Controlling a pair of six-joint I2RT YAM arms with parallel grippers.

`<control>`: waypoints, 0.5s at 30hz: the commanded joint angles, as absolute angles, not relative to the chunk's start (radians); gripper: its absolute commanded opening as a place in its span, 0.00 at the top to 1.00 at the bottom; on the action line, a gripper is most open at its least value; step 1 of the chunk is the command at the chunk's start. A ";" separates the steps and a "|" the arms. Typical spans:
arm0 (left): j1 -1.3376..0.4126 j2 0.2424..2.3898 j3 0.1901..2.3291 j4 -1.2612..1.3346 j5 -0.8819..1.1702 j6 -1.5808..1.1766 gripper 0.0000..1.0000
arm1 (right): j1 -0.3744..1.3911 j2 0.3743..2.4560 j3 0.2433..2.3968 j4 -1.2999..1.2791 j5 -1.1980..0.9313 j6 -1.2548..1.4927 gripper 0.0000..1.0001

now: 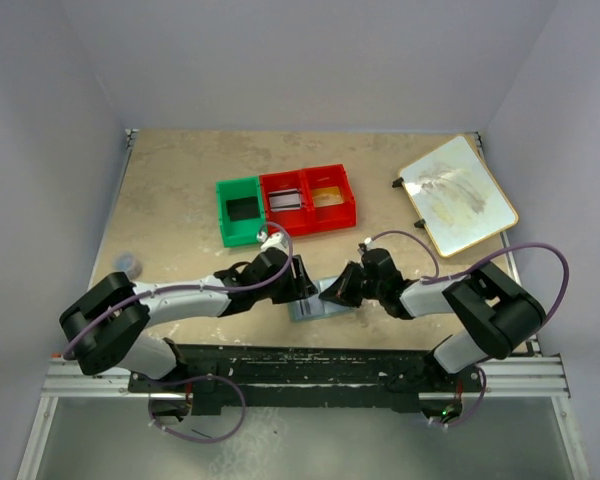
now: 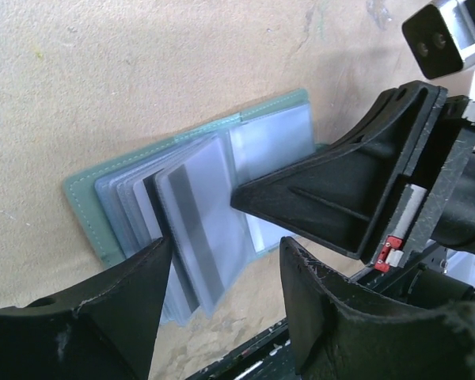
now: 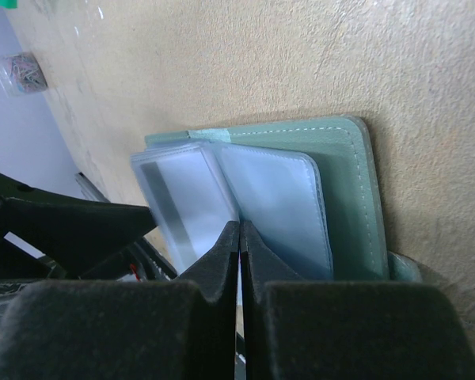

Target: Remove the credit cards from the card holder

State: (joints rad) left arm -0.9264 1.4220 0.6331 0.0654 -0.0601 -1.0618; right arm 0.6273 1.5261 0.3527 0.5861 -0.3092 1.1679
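Beige, speckled table top [image 1: 180, 180] under pale walls, and the action sits right at the near edge. At the far side stand a green bin [image 1: 223, 212] and a pair of red bins [image 1: 305, 178] side by side, with a scuffed cream board [image 1: 458, 192] off at the far right corner.

Down front, the card holder [image 1: 315, 305] lies open flat on the table between the two arms, its grey-green cover down and its pale blue-grey sleeves fanned upward.

The right gripper [image 3: 239, 229] comes in from the right with its fingers pressed tight together. Their tips are planted on the fold between the two pockets, pinning the holder to the surface.

The left gripper [image 2: 226, 253] has its fingers spread apart, one either side of a greyish credit card [image 2: 202, 222]. That card juts out of the sleeves toward the near edge, a dark stripe running along its length. Whether either pad actually touches it, I cannot tell. Any print on the card is too blurred to read.
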 commanded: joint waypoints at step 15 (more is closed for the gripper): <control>-0.935 1.494 0.632 0.209 -0.002 -1.066 0.45 | 0.629 1.531 0.353 0.478 -0.276 1.118 1.00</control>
